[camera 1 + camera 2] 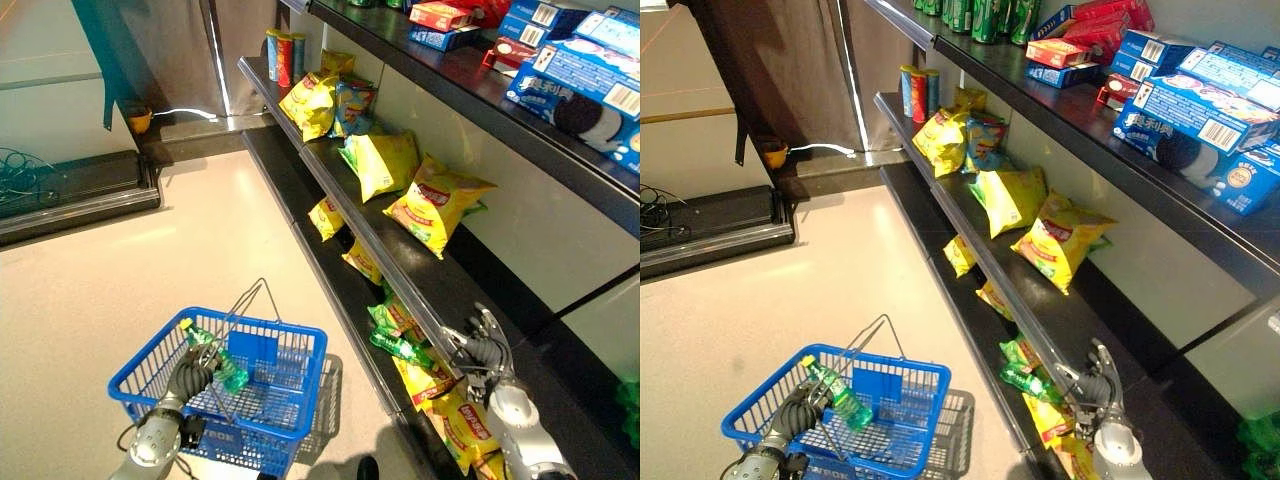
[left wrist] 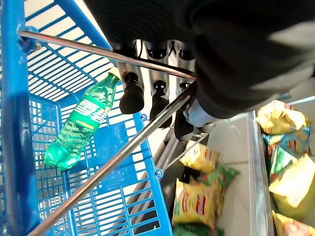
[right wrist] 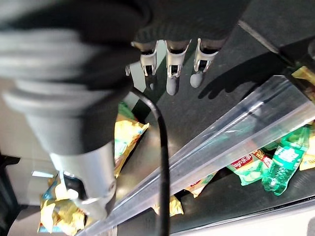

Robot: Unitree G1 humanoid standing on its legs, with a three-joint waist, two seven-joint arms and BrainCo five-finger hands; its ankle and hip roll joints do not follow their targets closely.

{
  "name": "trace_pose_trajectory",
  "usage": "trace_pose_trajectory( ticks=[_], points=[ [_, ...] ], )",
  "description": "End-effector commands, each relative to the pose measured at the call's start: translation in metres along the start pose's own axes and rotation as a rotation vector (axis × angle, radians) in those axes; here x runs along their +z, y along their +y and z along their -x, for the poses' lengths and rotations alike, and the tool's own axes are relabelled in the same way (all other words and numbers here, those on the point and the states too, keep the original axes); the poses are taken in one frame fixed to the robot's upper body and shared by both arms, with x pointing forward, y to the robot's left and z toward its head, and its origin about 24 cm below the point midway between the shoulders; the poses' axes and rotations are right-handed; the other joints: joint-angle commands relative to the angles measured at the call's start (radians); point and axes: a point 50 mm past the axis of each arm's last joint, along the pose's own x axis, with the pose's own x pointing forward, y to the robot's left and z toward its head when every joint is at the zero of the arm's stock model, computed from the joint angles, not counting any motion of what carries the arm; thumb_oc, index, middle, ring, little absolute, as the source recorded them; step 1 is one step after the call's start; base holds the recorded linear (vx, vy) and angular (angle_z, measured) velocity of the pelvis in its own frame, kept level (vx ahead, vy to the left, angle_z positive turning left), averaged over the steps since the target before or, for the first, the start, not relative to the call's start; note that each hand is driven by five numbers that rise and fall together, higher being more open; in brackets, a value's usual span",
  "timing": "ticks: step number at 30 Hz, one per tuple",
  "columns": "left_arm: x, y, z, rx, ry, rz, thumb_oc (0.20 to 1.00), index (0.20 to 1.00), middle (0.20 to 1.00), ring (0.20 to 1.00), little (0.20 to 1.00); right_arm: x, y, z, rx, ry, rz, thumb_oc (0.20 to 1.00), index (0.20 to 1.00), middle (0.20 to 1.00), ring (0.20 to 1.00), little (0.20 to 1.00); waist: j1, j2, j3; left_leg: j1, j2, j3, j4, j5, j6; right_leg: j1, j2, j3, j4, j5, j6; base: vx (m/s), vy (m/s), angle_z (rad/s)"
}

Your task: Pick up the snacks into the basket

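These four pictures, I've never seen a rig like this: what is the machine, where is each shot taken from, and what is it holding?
It is a two-armed humanoid robot in a shop aisle. The two wide pictures come from a stereo camera on its head, looking down. The two close ones come from cameras on its wrists, looking along each hand.

The left hand has its fingers curled round the wire handle of a blue basket. A green bottle already lies inside the basket.

The right hand hovers over the dark middle shelf with relaxed fingers, holding nothing. Yellow snack bags lie further along that shelf. More yellow bags and another green bottle lie on the shelf below. Blue biscuit boxes and red boxes stand on the top shelf.
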Motion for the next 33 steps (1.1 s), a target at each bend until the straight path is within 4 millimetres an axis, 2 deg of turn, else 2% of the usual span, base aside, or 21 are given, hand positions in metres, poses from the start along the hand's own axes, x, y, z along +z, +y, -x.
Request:
trace_pose_trajectory(
  ticks=[1, 3, 5, 6, 7, 11, 13, 14, 18, 21, 26, 33],
  points=[
    [0.102, -0.003, -0.01, -0.024, -0.514, 0.115, 0.2, 0.2, 0.2, 0.2, 0.2, 0.042, -0.018, -0.025, -0.097, -0.144, -0.021, 1.0, 1.0, 1.0, 1.0, 1.0, 0.015, 0.073, 0.016, 0.039, -0.015, -0.076, -0.001, -0.082, -0.032, -0.044, -0.013, 0.055, 0.049, -0.056, 0.067, 0.11, -0.186, 0.12],
    [0.104, -0.002, -0.008, -0.03, -0.526, 0.118, 0.2, 0.2, 0.2, 0.2, 0.2, 0.044, -0.027, -0.028, -0.139, -0.14, -0.016, 1.0, 1.0, 1.0, 1.0, 1.0, 0.026, 0.075, 0.027, 0.017, -0.019, -0.08, 0.054, -0.093, -0.046, -0.032, -0.036, 0.039, 0.034, -0.054, 0.068, 0.14, -0.211, 0.19],
    [0.104, -0.002, -0.006, -0.025, -0.528, 0.164, 0.2, 0.2, 0.2, 0.2, 0.2, 0.06, -0.044, -0.036, -0.187, -0.18, 0.028, 1.0, 1.0, 1.0, 1.0, 1.0, 0.033, 0.106, 0.033, 0.005, -0.019, -0.09, 0.045, -0.083, -0.062, -0.049, -0.035, 0.014, 0.053, -0.057, 0.066, 0.06, -0.144, 0.38],
    [0.104, -0.002, -0.006, -0.025, -0.528, 0.164, 0.2, 0.2, 0.2, 0.2, 0.2, 0.06, -0.044, -0.036, -0.187, -0.18, 0.028, 1.0, 1.0, 1.0, 1.0, 1.0, 0.032, 0.106, 0.033, 0.005, -0.019, -0.091, 0.045, -0.083, -0.062, -0.049, -0.036, 0.013, 0.053, -0.057, 0.066, 0.06, -0.168, 0.45],
    [0.104, -0.003, -0.006, -0.021, -0.528, 0.191, 0.2, 0.2, 0.2, 0.2, 0.2, 0.074, -0.054, -0.041, -0.213, -0.217, 0.067, 1.0, 1.0, 1.0, 1.0, 1.0, 0.038, 0.131, 0.041, -0.003, -0.012, -0.098, 0.034, -0.068, -0.075, -0.055, -0.036, -0.012, 0.073, -0.079, 0.061, 0.06, -0.211, 0.4],
    [0.115, -0.006, -0.01, -0.035, -0.561, 0.255, 0.2, 0.2, 0.2, 0.2, 0.2, 0.112, -0.069, -0.052, -0.255, -0.313, 0.106, 1.0, 1.0, 1.0, 1.0, 1.0, 0.043, 0.175, 0.085, -0.058, -0.018, -0.153, 0.057, -0.042, -0.094, -0.101, -0.03, -0.027, 0.151, -0.123, 0.041, 0.02, -0.211, 0.36],
    [0.119, -0.008, -0.01, -0.046, -0.572, 0.276, 0.2, 0.2, 0.2, 0.2, 0.2, 0.128, -0.074, -0.058, -0.277, -0.344, 0.115, 1.0, 1.0, 1.0, 1.0, 1.0, 0.05, 0.182, 0.095, -0.065, -0.019, -0.16, 0.055, -0.037, -0.097, -0.112, -0.031, -0.032, 0.16, -0.129, 0.035, 0.03, -0.139, 0.38],
    [0.124, -0.008, -0.009, -0.05, -0.589, 0.279, 0.2, 0.2, 0.2, 0.2, 0.2, 0.145, -0.075, -0.062, -0.284, -0.382, 0.113, 1.0, 1.0, 1.0, 1.0, 1.0, 0.051, 0.186, 0.103, -0.07, -0.018, -0.161, 0.05, -0.031, -0.1, -0.126, -0.03, -0.031, 0.17, -0.129, 0.033, 0.02, -0.108, 0.3],
    [0.132, -0.007, -0.006, -0.061, -0.623, 0.301, 0.2, 0.2, 0.2, 0.2, 0.2, 0.187, -0.08, -0.073, -0.314, -0.442, 0.051, 1.0, 1.0, 1.0, 1.0, 1.0, 0.064, 0.198, 0.126, -0.083, -0.006, -0.158, 0.018, -0.009, -0.107, -0.174, -0.022, -0.014, 0.186, -0.132, 0.03, 0.01, -0.08, 0.06],
    [0.138, -0.005, -0.006, -0.054, -0.644, 0.314, 0.2, 0.2, 0.2, 0.2, 0.2, 0.211, -0.082, -0.075, -0.321, -0.488, 0.041, 1.0, 1.0, 1.0, 1.0, 1.0, 0.062, 0.203, 0.146, -0.1, -0.005, -0.165, 0.006, 0.005, -0.111, -0.203, -0.014, -0.004, 0.201, -0.137, 0.021, -0.01, -0.079, 0.03],
    [0.143, -0.002, -0.004, -0.042, -0.67, 0.322, 0.2, 0.2, 0.2, 0.2, 0.2, 0.236, -0.091, -0.074, -0.344, -0.536, 0.054, 1.0, 1.0, 1.0, 1.0, 1.0, 0.065, 0.207, 0.163, -0.113, 0.0, -0.176, -0.021, 0.028, -0.118, -0.239, -0.011, -0.002, 0.218, -0.146, 0.013, -0.01, -0.074, 0.02],
    [0.147, 0.001, -0.001, -0.035, -0.693, 0.325, 0.2, 0.2, 0.2, 0.2, 0.2, 0.258, -0.095, -0.072, -0.355, -0.581, 0.034, 1.0, 1.0, 1.0, 1.0, 1.0, 0.068, 0.196, 0.177, -0.113, 0.018, -0.187, -0.065, 0.065, -0.134, -0.251, -0.013, -0.027, 0.226, -0.147, 0.008, -0.02, -0.067, 0.11]
  ],
)
